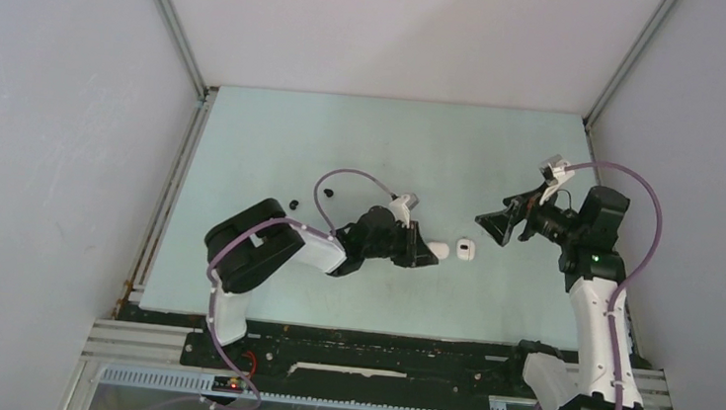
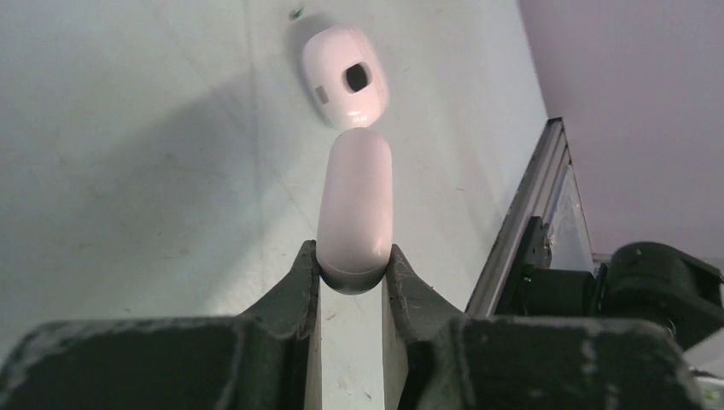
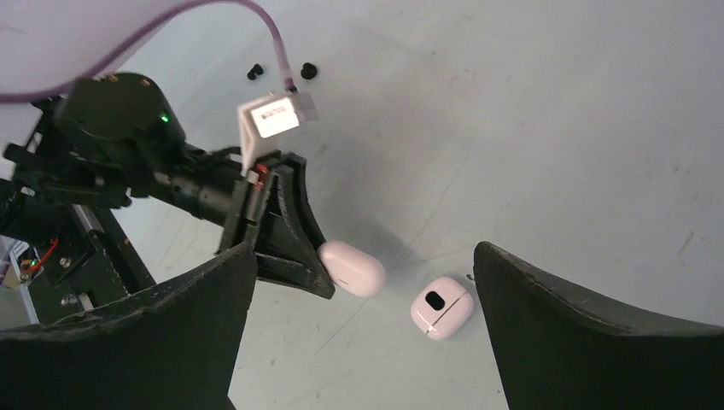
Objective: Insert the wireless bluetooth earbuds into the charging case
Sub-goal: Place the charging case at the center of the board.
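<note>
- One black earbud lay on the far left part of the table. A second black earbud lay near it but apart from it. Both were loose on the surface and well away from either gripper.
- No white buds could be made out in any view.
- A white case, pill-shaped and closed, was near the middle of the table, with its free end pointing toward the right arm. Whether it rested on the surface or was held just above it could not be told.
- The left gripper had its jaws clamped on the near end of the white case, one dark finger pressed against each side. The arm reached low across the table from the left.
- An oval white case lay flat on the table just beyond the free end of the held case, with a dark oval opening on its upper face. The overhead and right wrist views showed a small gap between the two.
- The right gripper hung near the two cases on their right and pointed toward them. Its jaws stood wide apart, with nothing between them.
- A purple cable looped over the left arm, and another arched over the right arm.
- Plain pale walls closed in the table on three sides.
</note>
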